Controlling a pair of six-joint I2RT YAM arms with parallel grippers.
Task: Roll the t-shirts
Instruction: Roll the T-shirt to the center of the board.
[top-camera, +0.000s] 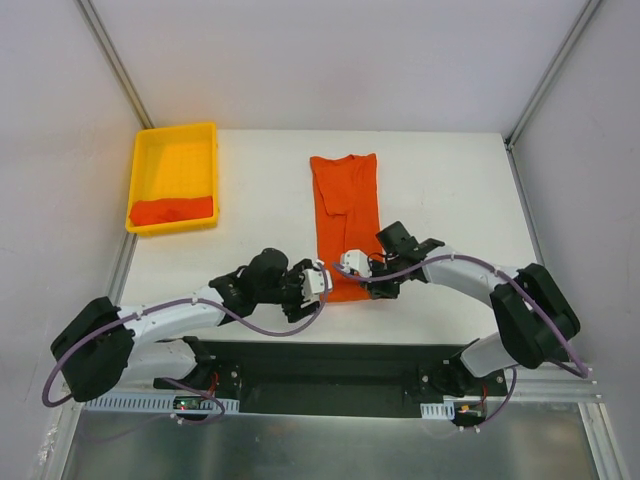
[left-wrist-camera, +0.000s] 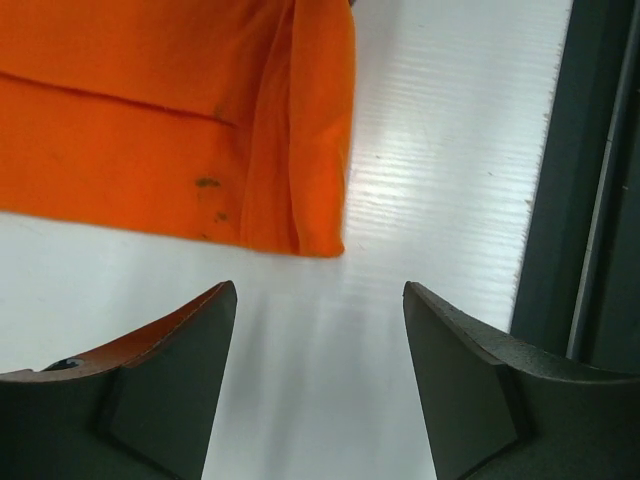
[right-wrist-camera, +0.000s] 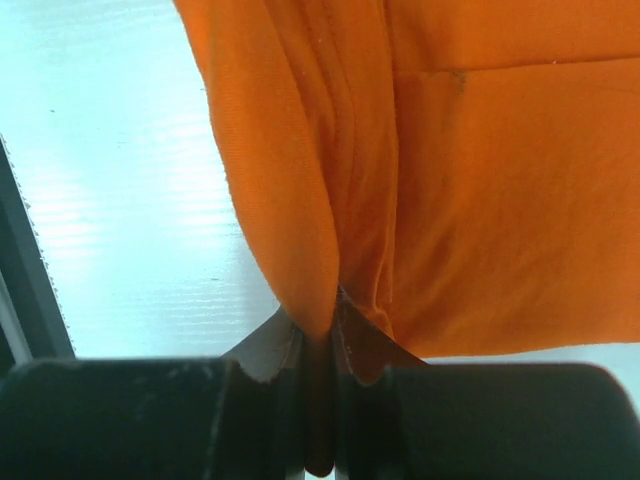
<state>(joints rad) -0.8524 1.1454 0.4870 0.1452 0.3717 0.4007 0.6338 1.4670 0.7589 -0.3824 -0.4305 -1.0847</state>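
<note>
Pinching the t-shirt (top-camera: 345, 215) at its hem, the right hand (right-wrist-camera: 318, 335) is closed; the left hand (left-wrist-camera: 320, 300) stands open.

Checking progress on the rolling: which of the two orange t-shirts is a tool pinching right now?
The long folded t-shirt on the table; the right tool is shut on its near edge. The other t-shirt lies bunched in the yellow tray.

My left gripper (left-wrist-camera: 320, 290) has its 2 dark fingers (left-wrist-camera: 170, 380) spread wide, nothing between them. My right gripper (right-wrist-camera: 320, 335) is clamped tight, pinching a fold of the bright orange cloth t-shirt (right-wrist-camera: 480, 200). My left arm (top-camera: 170, 318) and right arm (top-camera: 465, 270) both reach inward, elbows bent, the 2 wrists nearly meeting, tips facing each other.
</note>
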